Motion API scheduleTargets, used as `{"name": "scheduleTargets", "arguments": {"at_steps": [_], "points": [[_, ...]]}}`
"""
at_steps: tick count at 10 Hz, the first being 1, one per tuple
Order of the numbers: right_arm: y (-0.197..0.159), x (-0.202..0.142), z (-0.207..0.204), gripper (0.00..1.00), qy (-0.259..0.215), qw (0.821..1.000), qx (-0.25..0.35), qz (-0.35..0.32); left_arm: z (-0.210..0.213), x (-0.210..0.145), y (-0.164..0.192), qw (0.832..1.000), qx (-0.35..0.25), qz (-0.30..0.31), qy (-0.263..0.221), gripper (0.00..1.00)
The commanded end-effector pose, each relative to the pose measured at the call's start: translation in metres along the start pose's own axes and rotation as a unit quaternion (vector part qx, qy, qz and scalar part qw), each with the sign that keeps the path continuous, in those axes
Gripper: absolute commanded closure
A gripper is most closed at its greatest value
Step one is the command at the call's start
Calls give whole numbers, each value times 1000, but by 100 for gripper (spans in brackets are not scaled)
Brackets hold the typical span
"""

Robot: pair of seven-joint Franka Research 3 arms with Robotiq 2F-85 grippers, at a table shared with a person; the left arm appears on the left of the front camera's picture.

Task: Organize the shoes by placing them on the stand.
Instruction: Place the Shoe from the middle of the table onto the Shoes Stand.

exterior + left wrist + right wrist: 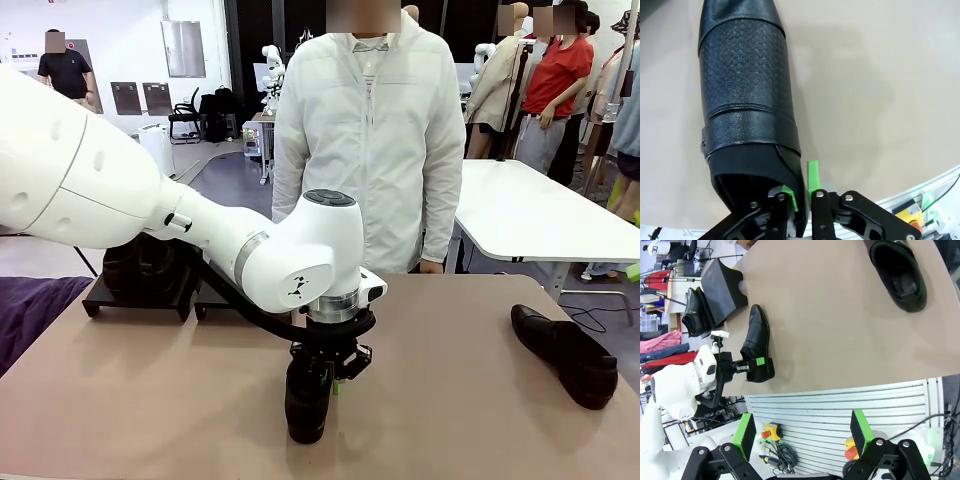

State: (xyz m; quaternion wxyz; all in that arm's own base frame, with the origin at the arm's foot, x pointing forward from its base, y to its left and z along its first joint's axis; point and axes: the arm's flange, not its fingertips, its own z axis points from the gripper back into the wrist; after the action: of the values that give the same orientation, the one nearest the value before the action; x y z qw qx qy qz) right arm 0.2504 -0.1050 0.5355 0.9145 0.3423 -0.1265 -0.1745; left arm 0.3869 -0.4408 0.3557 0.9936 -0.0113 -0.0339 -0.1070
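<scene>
A black slip-on shoe (307, 400) (745, 95) lies on the tan table near the front edge, toe away from me. My left gripper (322, 375) (801, 182) comes down over its heel, with one green pad inside the opening and one outside, shut on the shoe's side wall. Another shoe (565, 352) (900, 275) lies on its own at the right. At the far left the stand (135, 300) carries dark shoes (140, 265) (695, 312). A second, bare tray (722, 282) sits beside it. My right gripper (802, 432) hangs open off the table's near edge.
A person in a white jacket (370, 140) stands at the far side, one hand (432, 266) at the table edge. Purple cloth (35, 310) lies at the left. The left arm (200, 230) crosses in front of the stand.
</scene>
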Motion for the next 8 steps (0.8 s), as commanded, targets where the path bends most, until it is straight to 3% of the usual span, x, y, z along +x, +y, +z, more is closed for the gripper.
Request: {"name": "scheduleTargets", "arguments": {"at_steps": [1,5,6,8], "points": [[0,2,3,0,1,1000,14,11,3,3,-3,1000,21,12,-7,100],[0,2,3,0,1,1000,14,11,58,-6,16,998,13,-29,-60,100],[0,2,3,0,1,1000,14,11,81,-12,28,995,14,-37,-87,100],[0,2,3,0,1,1000,14,11,125,-28,66,981,14,-31,-193,100]]}}
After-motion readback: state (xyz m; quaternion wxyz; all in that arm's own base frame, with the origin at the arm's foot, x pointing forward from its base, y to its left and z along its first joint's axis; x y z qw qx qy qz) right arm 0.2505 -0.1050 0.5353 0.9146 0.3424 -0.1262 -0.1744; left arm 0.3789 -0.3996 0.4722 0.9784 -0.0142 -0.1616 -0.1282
